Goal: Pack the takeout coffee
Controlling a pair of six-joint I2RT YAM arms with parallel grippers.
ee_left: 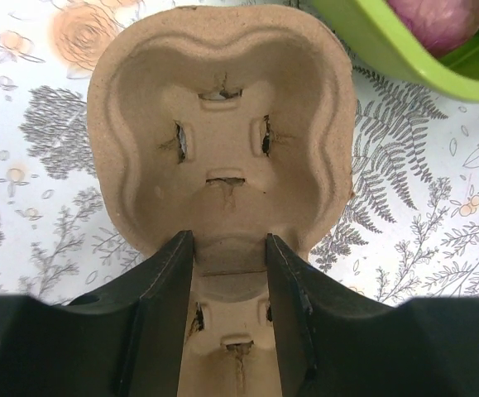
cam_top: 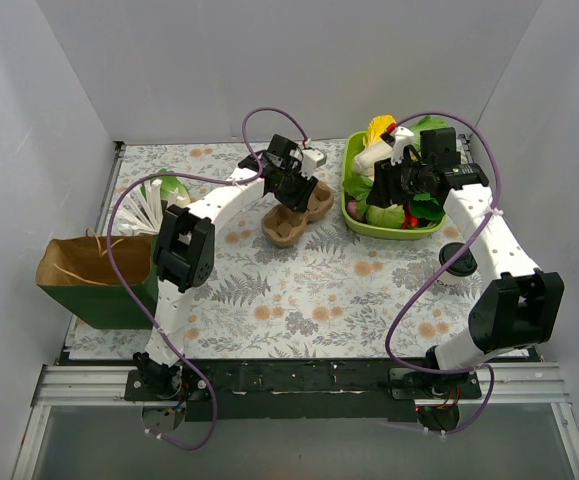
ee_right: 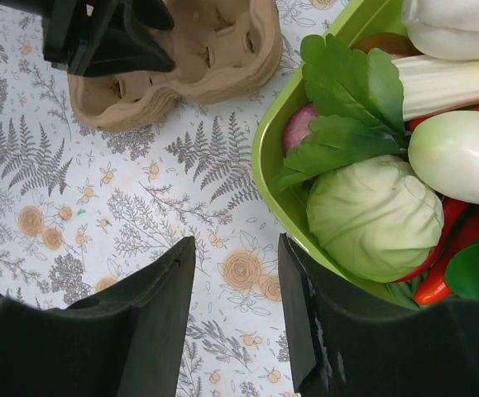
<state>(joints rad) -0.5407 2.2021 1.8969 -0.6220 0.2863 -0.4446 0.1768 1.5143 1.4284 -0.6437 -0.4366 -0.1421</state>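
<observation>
Top external: we see the coffee cup (cam_top: 457, 262) at the right of the bench (cam_top: 319, 290), nearer than the green tray (cam_top: 347, 190).
Left pincer (ee_left: 229, 240): pinching the carrier (ee_left: 222, 107) by its middle rib, we judge to leave both wells free.
Right pincer (ee_right: 236, 241): spread, empty, hovering beside the tray.

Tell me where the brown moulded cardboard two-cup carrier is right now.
Top view: the brown cardboard carrier lies mid-table, just left of the green plastic tray of vegetables, under the left tool, whose fingers straddle its middle.
</observation>
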